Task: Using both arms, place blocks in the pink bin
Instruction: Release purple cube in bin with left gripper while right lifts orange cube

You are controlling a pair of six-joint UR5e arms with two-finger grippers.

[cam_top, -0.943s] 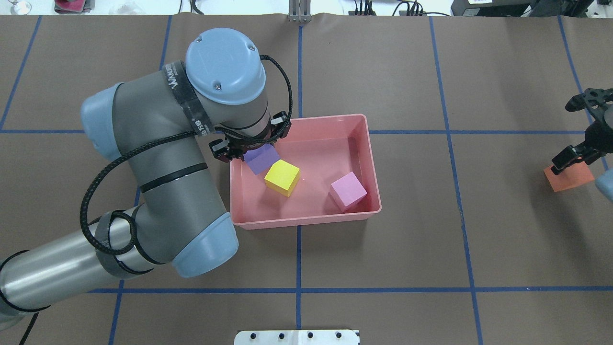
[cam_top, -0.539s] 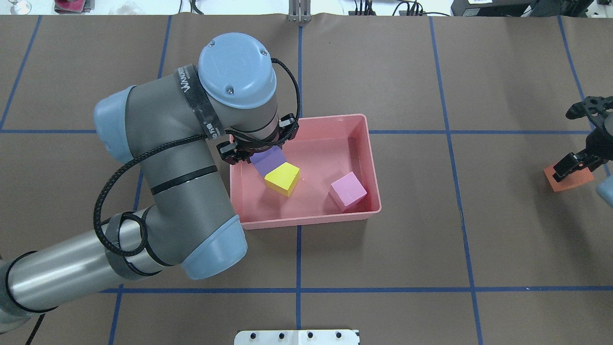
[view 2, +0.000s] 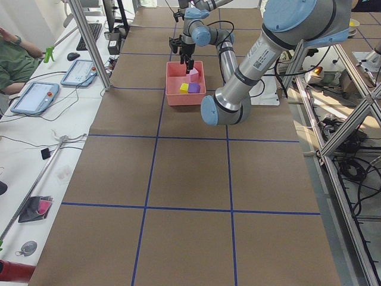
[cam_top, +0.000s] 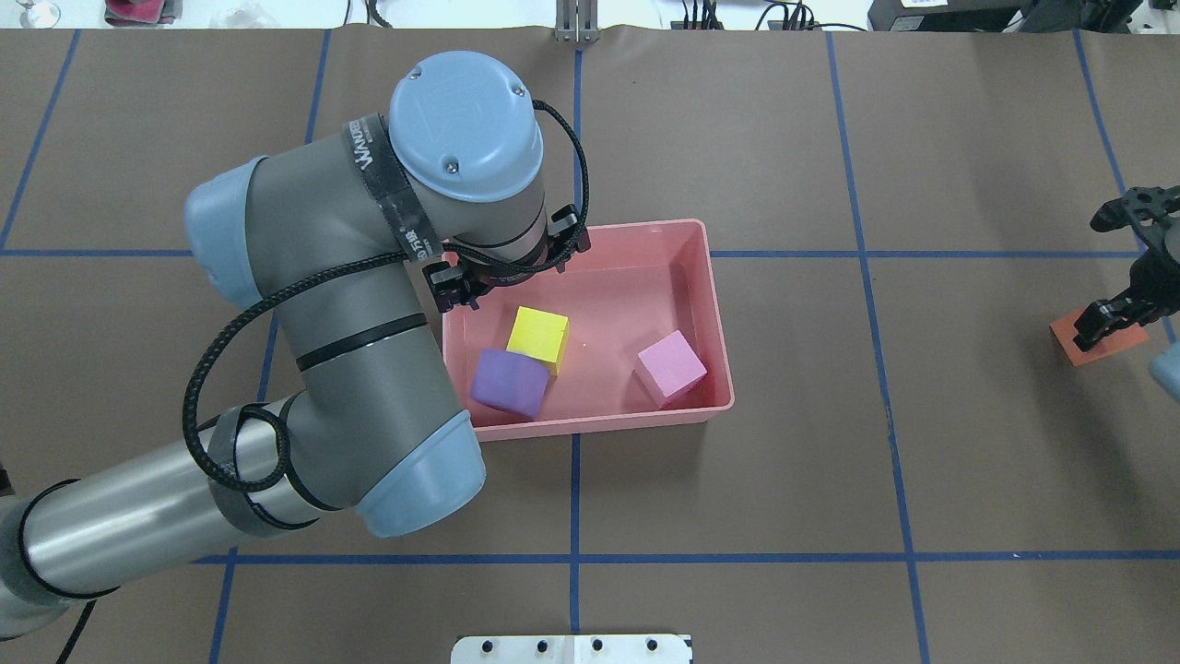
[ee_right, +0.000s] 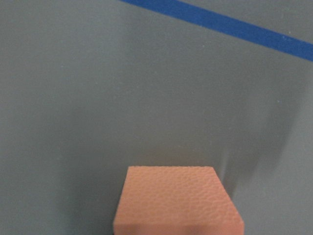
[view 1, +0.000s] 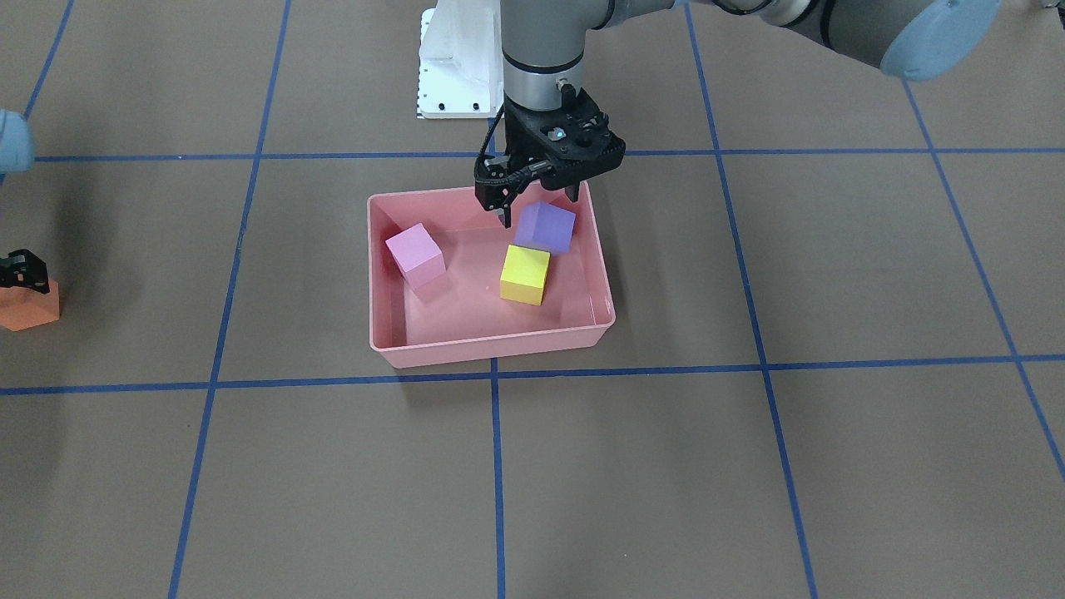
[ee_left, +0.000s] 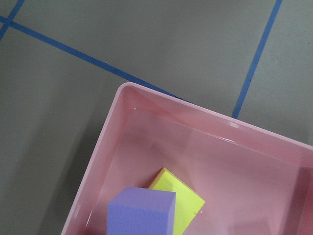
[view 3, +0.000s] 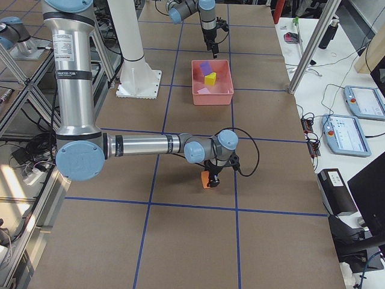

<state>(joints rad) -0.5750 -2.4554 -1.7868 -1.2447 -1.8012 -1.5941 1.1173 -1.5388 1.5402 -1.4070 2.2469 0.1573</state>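
Note:
The pink bin (cam_top: 599, 426) stands mid-table and holds three blocks: purple (cam_top: 509, 381) by the robot-side wall, touching the yellow (cam_top: 538, 337), and the pink-lilac (cam_top: 671, 367) apart on the right. In the front view these are the bin (view 1: 491, 349), purple (view 1: 545, 226), yellow (view 1: 525, 274) and pink-lilac (view 1: 413, 252). My left gripper (view 1: 539, 204) hangs open and empty above the bin's robot-side left corner. My right gripper (cam_top: 1120, 309) is at the table's far right, closing on the orange block (cam_top: 1097, 337), at or just above the table. The right wrist view shows the orange block (ee_right: 176, 200) close below.
Blue tape lines divide the brown table cover. The white base plate (cam_top: 572, 648) lies at the robot's edge. A side desk with tablets (view 2: 36, 95) and a seated person (view 2: 12, 59) runs along the far side, behind metal frame posts (view 2: 89, 42).
My left gripper opened and let go of the purple block, which dropped into the bin beside the yellow one. My right gripper came down slightly and began closing on the orange block.

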